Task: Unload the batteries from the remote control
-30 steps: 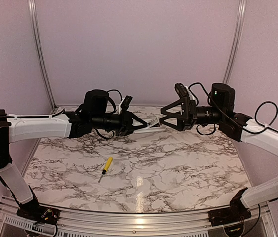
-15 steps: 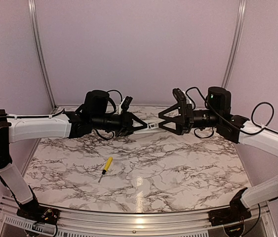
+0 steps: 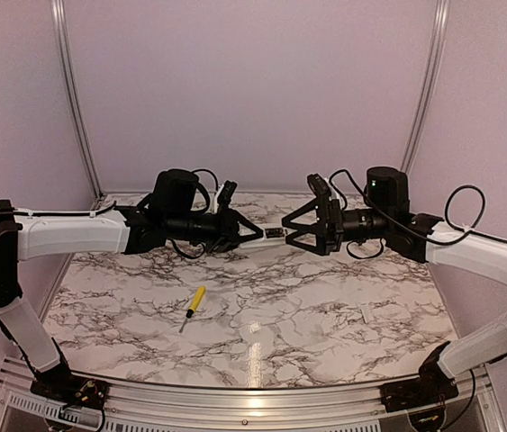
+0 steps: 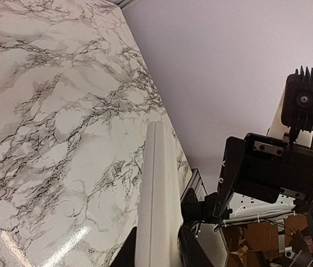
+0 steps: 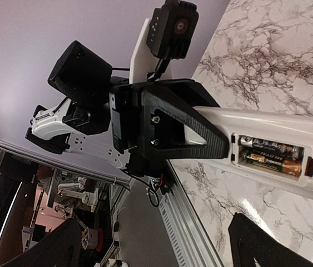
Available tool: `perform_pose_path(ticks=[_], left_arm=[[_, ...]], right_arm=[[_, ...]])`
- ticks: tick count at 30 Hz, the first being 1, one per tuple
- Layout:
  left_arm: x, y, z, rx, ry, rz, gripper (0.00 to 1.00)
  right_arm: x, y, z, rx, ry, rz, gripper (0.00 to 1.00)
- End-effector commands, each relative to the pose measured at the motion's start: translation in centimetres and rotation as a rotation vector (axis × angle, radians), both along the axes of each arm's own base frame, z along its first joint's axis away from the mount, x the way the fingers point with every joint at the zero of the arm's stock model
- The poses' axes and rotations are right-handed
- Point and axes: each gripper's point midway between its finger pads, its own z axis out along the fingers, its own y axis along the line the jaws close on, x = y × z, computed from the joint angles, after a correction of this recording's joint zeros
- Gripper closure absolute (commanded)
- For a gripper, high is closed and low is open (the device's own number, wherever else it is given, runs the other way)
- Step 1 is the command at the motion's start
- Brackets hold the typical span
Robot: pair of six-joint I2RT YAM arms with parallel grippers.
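My left gripper [image 3: 251, 235] is shut on the white remote control [image 3: 271, 234] and holds it level above the back of the table. In the left wrist view the remote [image 4: 159, 189] runs up from between my fingers [image 4: 192, 253]. Its battery compartment is open; two dark batteries [image 5: 270, 156] lie side by side in it, seen in the right wrist view. My right gripper [image 3: 287, 230] is open and empty, its jaws spread close to the remote. Its fingers [image 5: 267, 245] are clear of the remote [image 5: 289, 130].
A yellow-handled screwdriver [image 3: 195, 301] lies on the marble table [image 3: 307, 297] left of centre. A small pale piece [image 3: 364, 313] lies on the right side of the table. Metal rails run along the table edges and purple walls stand close behind.
My right gripper has moved down, and its open jaws are still clear of the remote. The left arm and the remote have barely moved.
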Motion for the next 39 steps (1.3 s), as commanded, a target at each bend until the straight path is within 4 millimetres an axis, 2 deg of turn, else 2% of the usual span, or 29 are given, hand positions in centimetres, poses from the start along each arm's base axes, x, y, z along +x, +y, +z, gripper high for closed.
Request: perform_pose_path(ticks=[1, 11, 17, 22, 28, 33, 39], left_arm=[[0.8, 0.9, -0.5, 0.032, -0.016, 0.038, 1.00], [0.6, 1.6, -1.8, 0.083, -0.006, 0.036, 1.00], [-0.3, 2.4, -3.2, 0.104, 0.024, 0.041, 1.00], [-1.0, 2.9, -4.7, 0.086, 0.070, 0.054, 1.00], [-1.5, 1.9, -7.3, 0.070, 0.129, 0.046, 1.00], [-1.1, 1.0, -8.8, 0.025, 0.175, 0.044, 1.00], [-1.1, 0.2, -11.3, 0.063, 0.226, 0.024, 1.00]], right_arm=[[0.0, 0.4, -0.7, -0.028, -0.004, 0.016, 0.09], [1.2, -0.3, -0.8, -0.101, -0.040, -0.016, 0.09], [2.0, -2.2, -0.6, -0.150, -0.070, -0.073, 0.08], [2.7, -4.0, -1.7, -0.234, -0.081, -0.157, 0.07], [2.9, -5.0, -3.4, -0.307, -0.061, -0.207, 0.07], [2.4, -5.5, -3.9, -0.323, -0.043, -0.217, 0.07], [1.7, -6.3, -4.5, -0.339, -0.023, -0.233, 0.07]])
